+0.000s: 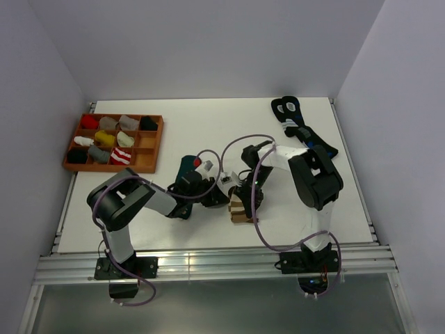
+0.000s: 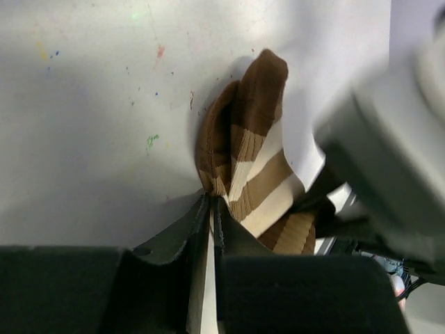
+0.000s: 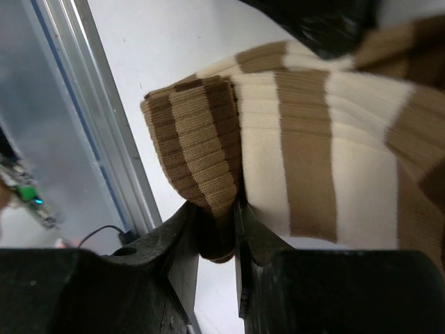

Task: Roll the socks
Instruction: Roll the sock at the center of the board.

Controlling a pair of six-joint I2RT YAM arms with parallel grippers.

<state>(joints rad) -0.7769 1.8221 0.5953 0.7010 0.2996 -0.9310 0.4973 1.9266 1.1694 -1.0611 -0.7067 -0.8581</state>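
Observation:
The brown sock with cream stripes [image 1: 238, 211] lies bunched on the white table between my two grippers. In the left wrist view the sock [image 2: 252, 156] stands up in a fold, and my left gripper [image 2: 212, 202] is shut on its lower edge. My right gripper [image 3: 221, 212] is shut on the folded brown ribbed end of the sock [image 3: 201, 139], with the striped part spreading to the right. From above, the left gripper [image 1: 221, 193] and the right gripper [image 1: 245, 198] meet over the sock. The dark green sock [image 1: 186, 167] lies just behind the left wrist, partly hidden.
A brown wooden tray [image 1: 154, 142] with several rolled socks in its compartments sits at the back left. Black socks with blue-and-white marks [image 1: 300, 125] lie at the back right. The metal rail [image 1: 208, 263] of the table's near edge runs close in front of the grippers.

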